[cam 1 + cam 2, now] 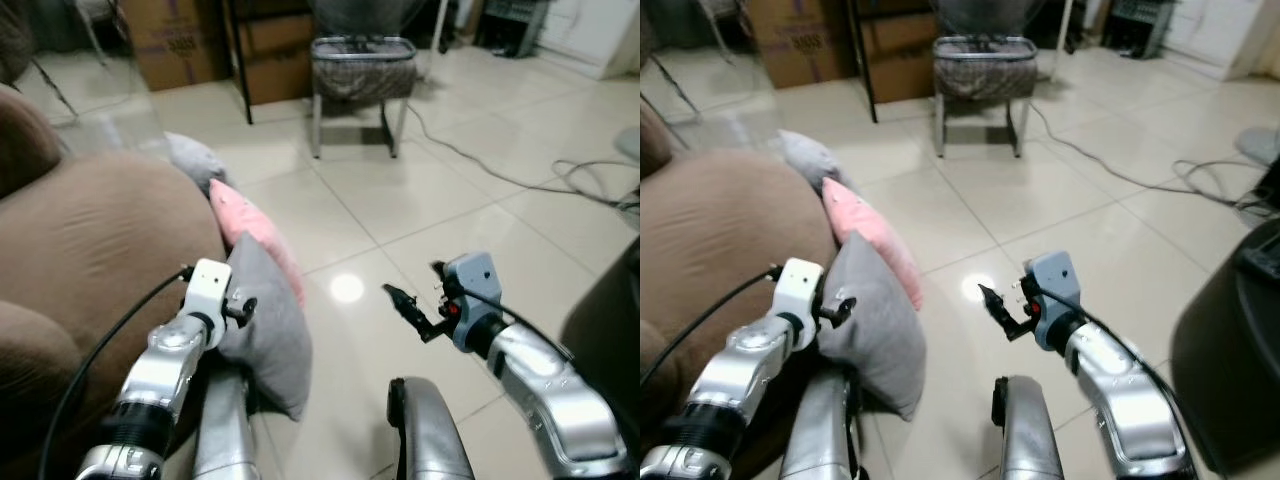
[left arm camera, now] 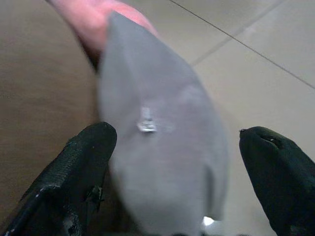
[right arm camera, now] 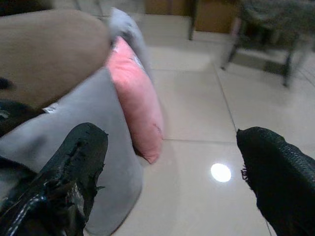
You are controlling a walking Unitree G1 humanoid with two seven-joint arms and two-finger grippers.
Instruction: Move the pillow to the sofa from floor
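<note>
A grey pillow (image 1: 272,335) stands on edge on the tiled floor and leans against the brown sofa (image 1: 90,250). Behind it a pink pillow (image 1: 262,238) leans the same way, and a pale grey pillow (image 1: 195,158) lies farther back. My left gripper (image 1: 240,306) is at the grey pillow's upper edge. In the left wrist view this gripper (image 2: 177,135) is open, and the grey pillow (image 2: 162,147) sits between its spread fingers. My right gripper (image 1: 412,282) hangs open over bare floor to the right of the pillows. In its own wrist view this gripper (image 3: 170,137) faces the pink pillow (image 3: 138,98).
A metal-legged stool (image 1: 362,65) stands ahead, with cardboard boxes (image 1: 175,40) and a wooden cabinet (image 1: 275,55) behind it. A cable (image 1: 560,175) trails across the floor at the right. A dark bin (image 1: 1230,350) stands close on my right. Open tiles lie between the pillows and the stool.
</note>
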